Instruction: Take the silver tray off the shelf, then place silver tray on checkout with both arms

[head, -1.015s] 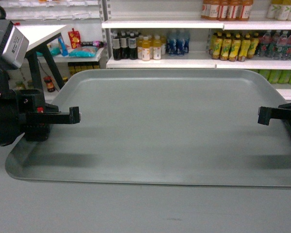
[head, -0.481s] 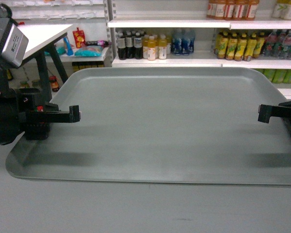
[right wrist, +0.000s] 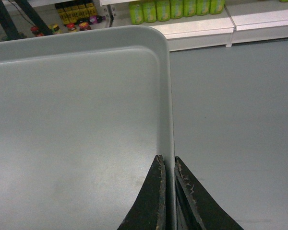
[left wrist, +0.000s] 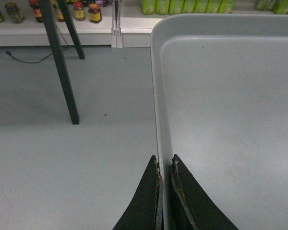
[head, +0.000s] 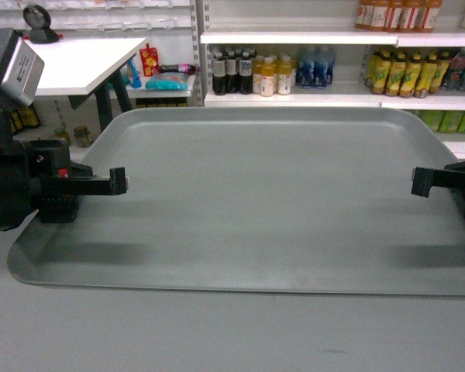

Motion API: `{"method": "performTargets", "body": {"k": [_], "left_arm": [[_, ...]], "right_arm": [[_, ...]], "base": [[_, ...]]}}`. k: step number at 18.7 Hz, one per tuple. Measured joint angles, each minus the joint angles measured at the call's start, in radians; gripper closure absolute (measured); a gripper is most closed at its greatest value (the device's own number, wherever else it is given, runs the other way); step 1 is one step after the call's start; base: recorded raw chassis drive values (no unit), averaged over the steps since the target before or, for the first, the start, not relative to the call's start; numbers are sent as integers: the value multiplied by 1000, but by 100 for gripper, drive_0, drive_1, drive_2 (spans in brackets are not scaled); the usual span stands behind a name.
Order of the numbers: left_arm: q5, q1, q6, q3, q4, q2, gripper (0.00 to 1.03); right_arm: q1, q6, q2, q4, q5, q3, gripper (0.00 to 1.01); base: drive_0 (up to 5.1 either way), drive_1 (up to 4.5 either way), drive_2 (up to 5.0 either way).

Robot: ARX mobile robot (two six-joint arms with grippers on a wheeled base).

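Open grey floor [left wrist: 62, 163] spreads below the silver tray [head: 271, 201]; at ten o'clock the checkout [head: 81, 66] stands on slanted black legs [left wrist: 60, 67], and stocked shelves [head: 333, 97] wall off twelve.

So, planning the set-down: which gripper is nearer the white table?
Left. The left gripper clamps the tray rim just below the table; the right gripper grips the opposite rim.
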Motion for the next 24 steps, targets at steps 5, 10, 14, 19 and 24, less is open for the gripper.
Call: {"method": "performTargets", "body": {"k": [5, 10, 14, 19, 24], "left_arm": [[1, 0, 0, 0, 1, 0, 99], [0, 0, 0, 0, 2, 0, 99], [0, 0, 0, 0, -1, 0, 99], [0, 0, 0, 0, -1, 0, 99], [0, 0, 0, 0, 0, 0, 99]], "right_arm": [[0, 0, 0, -3, 0, 0, 99], [0, 0, 0, 1, 0, 0, 99], [0, 0, 0, -3, -1, 0, 99], [0, 0, 0, -7, 0, 0, 99], [0, 0, 0, -2, 0, 0, 99]], "base": [[-502, 239, 239], [-498, 242, 242], [-495, 246, 246], [-500, 241, 241], [-502, 239, 239]]}}
